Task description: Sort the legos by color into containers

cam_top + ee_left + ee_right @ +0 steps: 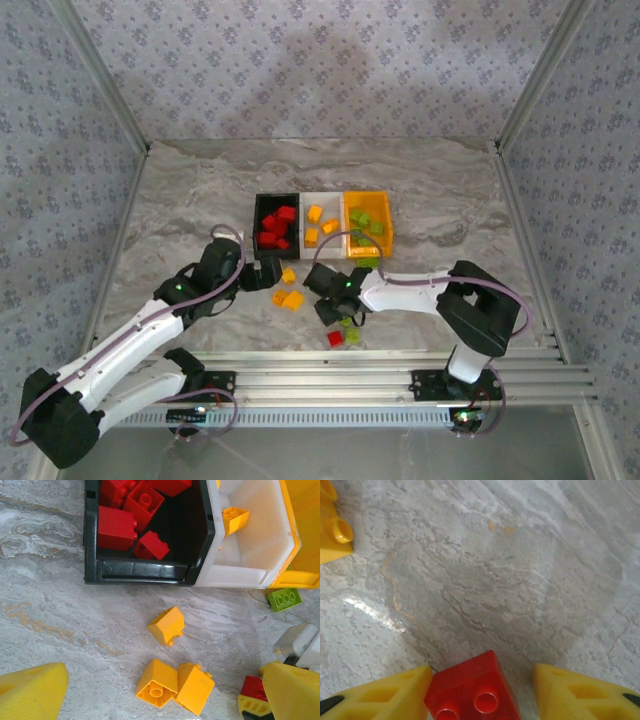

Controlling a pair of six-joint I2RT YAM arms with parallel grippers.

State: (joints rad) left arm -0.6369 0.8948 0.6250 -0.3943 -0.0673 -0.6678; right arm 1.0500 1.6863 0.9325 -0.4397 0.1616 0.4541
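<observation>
While both arms reach over the marble-patterned table [190,200], the right gripper [482,672] sits low on the surface with its yellow jaws spread on either side of a red brick [472,690]. One finger [380,695] lies against the brick's side and a gap shows at the other finger, so the brick rests on the table unpinched.

Seen from its wrist, the left gripper [163,670] hovers just in front of the row of bins, jaws wide apart and holding nothing. Three orange-yellow bricks [166,625] lie on the table below it, two of them touching.

Behind them, the black bin [142,572] holds several red bricks [116,527]. The white bin [235,577] joined to it holds an orange-yellow brick [235,519], with more visible from above. The orange bin [388,225] at the right end of the row contains lime green bricks [362,222].

One green brick [284,599] lies on the table just beside the orange bin's front wall. From above, a loose red piece [335,338] and a few green pieces [352,325] sit nearer the arms' bases, apart from the bins.
</observation>
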